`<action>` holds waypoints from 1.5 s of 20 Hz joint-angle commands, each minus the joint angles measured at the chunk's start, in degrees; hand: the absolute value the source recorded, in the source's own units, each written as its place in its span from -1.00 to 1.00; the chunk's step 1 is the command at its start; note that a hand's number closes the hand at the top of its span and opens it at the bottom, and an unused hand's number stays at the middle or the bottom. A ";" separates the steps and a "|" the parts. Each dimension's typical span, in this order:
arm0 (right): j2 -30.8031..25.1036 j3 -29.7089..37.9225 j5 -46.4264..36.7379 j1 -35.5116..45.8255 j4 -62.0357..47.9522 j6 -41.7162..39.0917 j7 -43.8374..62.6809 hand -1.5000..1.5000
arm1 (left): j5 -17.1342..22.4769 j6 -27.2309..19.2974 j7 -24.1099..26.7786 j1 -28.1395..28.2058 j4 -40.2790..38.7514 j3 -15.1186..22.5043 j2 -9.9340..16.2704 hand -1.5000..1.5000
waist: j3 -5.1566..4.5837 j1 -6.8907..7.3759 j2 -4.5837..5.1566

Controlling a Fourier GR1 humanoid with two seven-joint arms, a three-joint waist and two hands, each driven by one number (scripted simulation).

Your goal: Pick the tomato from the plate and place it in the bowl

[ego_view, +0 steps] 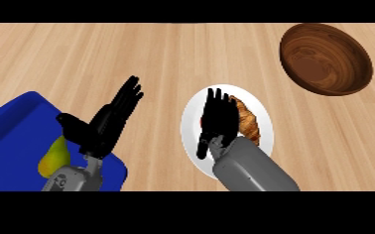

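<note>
On the pale wooden worktop (147, 49), we see the right robot hand (218, 121) spread flat over the white plate (192, 111) near the middle of the scene, its fingers straight and pointing to the far side, grasping nothing. Only a thin red sliver of the tomato (201, 122) shows at the left edge of that hand; the rest lies hidden beneath it, on the plate. Just to the right of the fingers, a croissant (249, 121) rests on the same plate. The brown wooden bowl (326, 59) sits at the far right, well apart from the plate. At the near left, the left robot hand (110, 121) is released, fingers straight and raised, above the edge of a blue tray (22, 119). A yellow-green pear (53, 158) lies in that tray, close beside the left forearm.
</note>
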State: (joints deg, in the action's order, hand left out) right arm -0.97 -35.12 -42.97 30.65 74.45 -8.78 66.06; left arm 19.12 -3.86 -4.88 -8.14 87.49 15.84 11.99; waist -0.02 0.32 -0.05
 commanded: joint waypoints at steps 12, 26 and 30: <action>0.93 0.64 -5.36 -5.35 -3.33 4.70 2.31 -1.00 | 0.83 2.84 -5.62 2.16 6.52 -4.61 1.97 0.00 | 0.02 -0.17 -0.06; 0.95 -1.94 -3.96 2.56 -12.42 9.94 -5.45 1.00 | -4.32 3.57 -5.68 2.85 6.13 -3.82 -4.67 0.00 | 0.02 0.11 0.04; 0.95 -5.05 -4.29 5.51 -14.51 11.04 -2.93 1.00 | -5.11 3.75 -6.60 -0.49 4.60 -4.79 -4.84 0.00 | 0.02 0.26 0.09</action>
State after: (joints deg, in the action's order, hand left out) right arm -0.38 -37.08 -46.83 34.06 61.76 -0.19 58.54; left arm 14.17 -0.57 -9.72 -6.47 91.90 11.92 7.42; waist -0.14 0.43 -0.44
